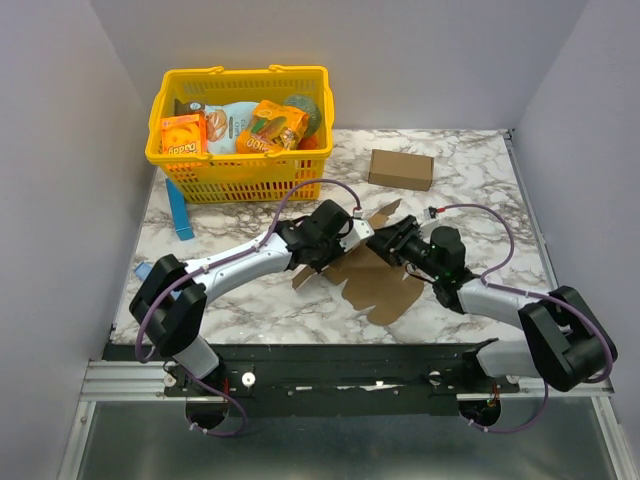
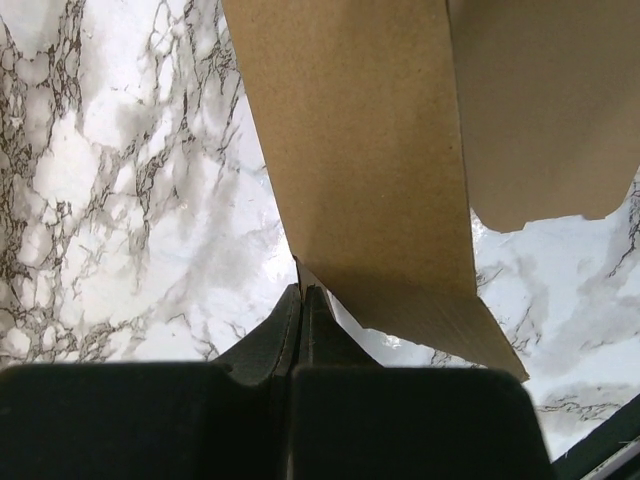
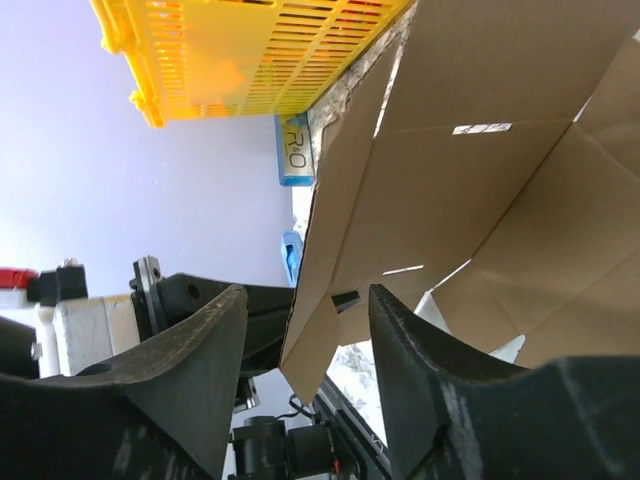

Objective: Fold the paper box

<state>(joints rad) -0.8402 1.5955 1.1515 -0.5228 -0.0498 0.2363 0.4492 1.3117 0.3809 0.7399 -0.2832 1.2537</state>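
Centrally, the paper box [image 1: 372,275] is being held up over the marble counter [image 1: 470,210] as a partly folded brown die-cut sheet, sitting between the two hands and partly hidden under them. Its visible spread is running from the far side toward the near edge, slanting a little to the right. One flap is tilting upward at the far end and another is sticking out to the left beneath the left arm. Its full long axis cannot be judged, since the arms are covering the middle.

The left hand [image 1: 348,234] is reaching in from the left. In its wrist view its fingers [image 2: 318,312] are pressing together, pinching the edge of a raised flap of the sheet [image 2: 360,150] above the counter.

The right hand [image 1: 386,240] is facing it from the right, just beside it. Its fingers [image 3: 400,330] are standing spread, and a hanging edge of the cardboard [image 3: 470,180] is passing between them without clearly touching either.

Farther back, a longer brown carton [image 1: 401,169] is resting well apart from the sheet. A yellow basket [image 1: 240,165] is holding orange snack packs [image 1: 182,135] at the far left, and a blue box [image 1: 180,210] is leaning just beside it.
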